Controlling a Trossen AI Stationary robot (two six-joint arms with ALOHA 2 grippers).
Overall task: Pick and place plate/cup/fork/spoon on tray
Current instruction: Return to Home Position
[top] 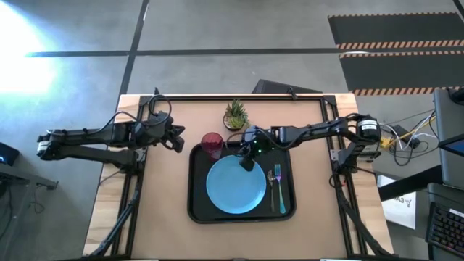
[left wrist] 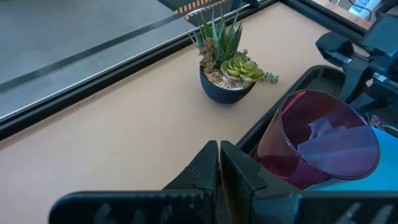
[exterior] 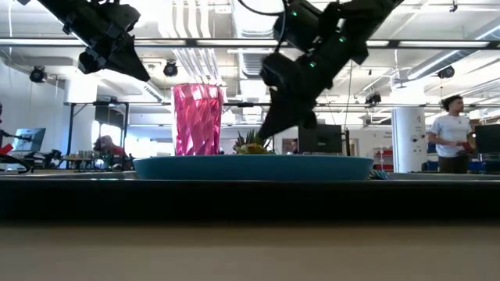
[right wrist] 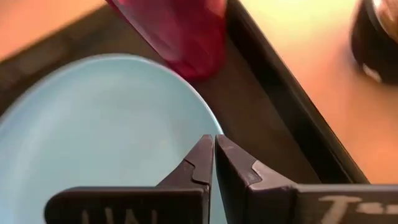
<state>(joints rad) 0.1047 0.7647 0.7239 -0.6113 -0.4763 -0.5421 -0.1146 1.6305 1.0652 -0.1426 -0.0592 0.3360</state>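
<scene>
From above, the right gripper (top: 247, 165) covers the rim of the plate (top: 233, 190) at about 1 o'clock. At the plate's 3 o'clock the fork (top: 281, 199) is barely legible, and the spoon beside it is too small and dark to make out. At table height the rim of the tray (exterior: 250, 199) hides the cutlery, and the plate's edge hides the base of the cup (exterior: 197, 117). The right wrist view crops the cup and a blurred plant pot (right wrist: 376, 37).

Small potted succulent (top: 235, 114) upright on the tan surface (top: 163, 210), close to one edge. One person (exterior: 451, 134) standing beyond.
</scene>
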